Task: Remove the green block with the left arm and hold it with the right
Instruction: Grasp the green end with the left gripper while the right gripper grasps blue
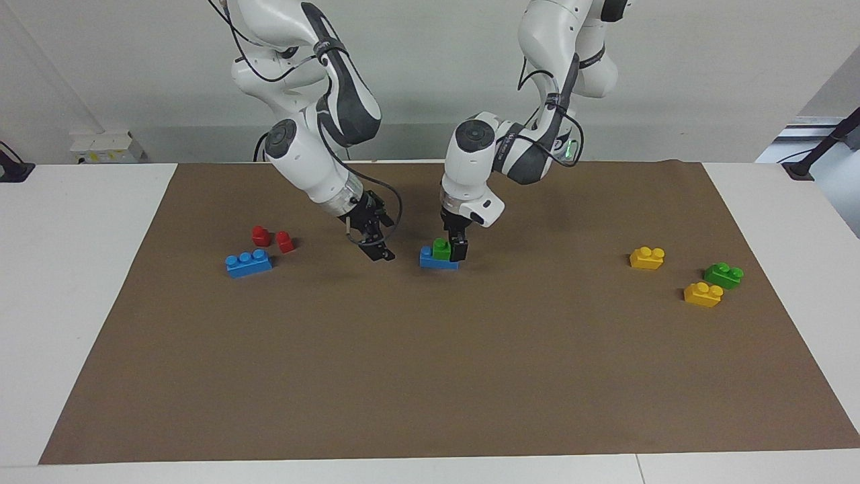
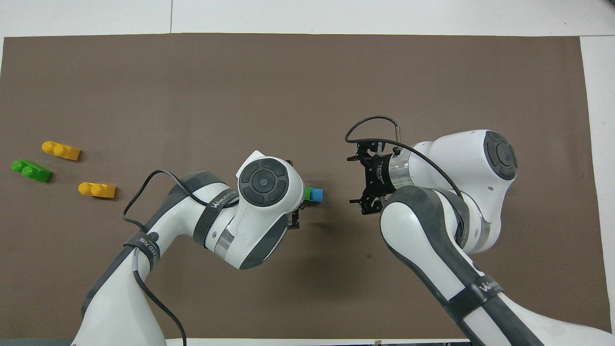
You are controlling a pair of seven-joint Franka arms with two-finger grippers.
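Note:
A green block [image 1: 441, 249] sits on a blue brick [image 1: 433, 259] in the middle of the brown mat; both also show in the overhead view [image 2: 307, 192], [image 2: 316, 194]. My left gripper [image 1: 457, 251] is down at this stack, against the green block's end toward the left arm. In the overhead view the left wrist hides it. My right gripper [image 1: 378, 250] is open and empty, well above the mat beside the stack toward the right arm's end, apart from it. It also shows in the overhead view [image 2: 359, 181].
A blue three-stud brick [image 1: 248, 263] and two red blocks [image 1: 272, 238] lie toward the right arm's end. Two yellow bricks [image 1: 647, 257], [image 1: 703, 294] and a second green block [image 1: 723, 274] lie toward the left arm's end.

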